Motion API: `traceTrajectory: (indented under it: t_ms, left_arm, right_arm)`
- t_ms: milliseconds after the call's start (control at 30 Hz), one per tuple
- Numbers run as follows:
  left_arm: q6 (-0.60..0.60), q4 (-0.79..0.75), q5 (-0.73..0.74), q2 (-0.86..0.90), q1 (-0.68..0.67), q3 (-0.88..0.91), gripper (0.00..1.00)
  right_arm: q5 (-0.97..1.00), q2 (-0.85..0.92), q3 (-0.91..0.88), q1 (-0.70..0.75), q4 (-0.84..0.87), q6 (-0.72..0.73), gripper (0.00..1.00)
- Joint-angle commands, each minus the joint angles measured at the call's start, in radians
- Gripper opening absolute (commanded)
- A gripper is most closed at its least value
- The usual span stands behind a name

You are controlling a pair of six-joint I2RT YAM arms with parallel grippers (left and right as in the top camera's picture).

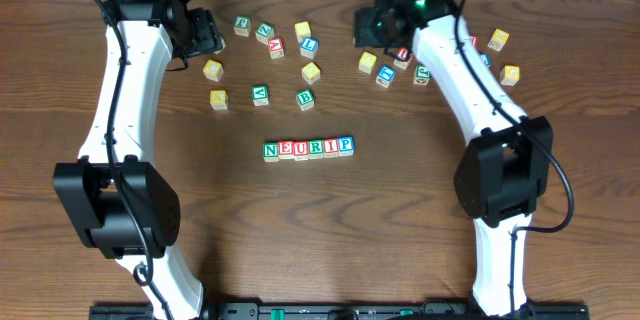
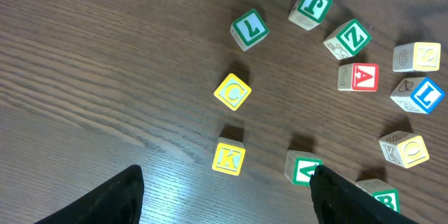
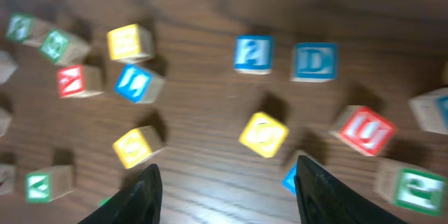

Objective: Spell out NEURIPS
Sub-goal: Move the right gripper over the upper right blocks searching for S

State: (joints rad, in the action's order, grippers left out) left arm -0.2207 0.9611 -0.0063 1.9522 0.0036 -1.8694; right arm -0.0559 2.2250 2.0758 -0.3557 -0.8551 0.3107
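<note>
So, NEURIP cubes [image 1: 308, 148] in row, ctr tbl [image 1: 300, 220]

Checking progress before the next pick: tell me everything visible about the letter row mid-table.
The letter row is six wooden cubes, side by side and touching, in a nearly straight line. Tops read N, E, U, R, I, P in green, red and blue frames. No S. It rests on the table.

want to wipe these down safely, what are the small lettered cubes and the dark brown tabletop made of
The small lettered cubes look like pale unvarnished wood: bare tan sides with pressed-in figures, and letter faces painted in flat matte colour. The dark brown tabletop looks like wood or a wood-look laminate, with long streaky grain and a slight sheen under the light. Which of the two cannot be told.
</note>
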Motion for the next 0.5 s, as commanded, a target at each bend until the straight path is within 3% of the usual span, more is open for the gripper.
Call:
traceTrajectory:
  t_ms: [0, 433, 467]
  left_arm:
    - [0.001, 0.000, -0.006, -0.003, -0.003, 0.016, 0.75]
    - [-0.029, 0.014, -0.006, -0.003, -0.003, 0.016, 0.75]
    - [-0.029, 0.014, -0.006, -0.003, -0.003, 0.016, 0.75]
  right_arm:
    - [-0.002, 0.003, 0.002, -0.026, -0.002, 0.004, 0.56]
    - [0.036, 0.003, 0.002, 0.090, -0.189, 0.037, 0.57]
    - [0.036, 0.003, 0.002, 0.123, -0.215, 0.036, 0.64]
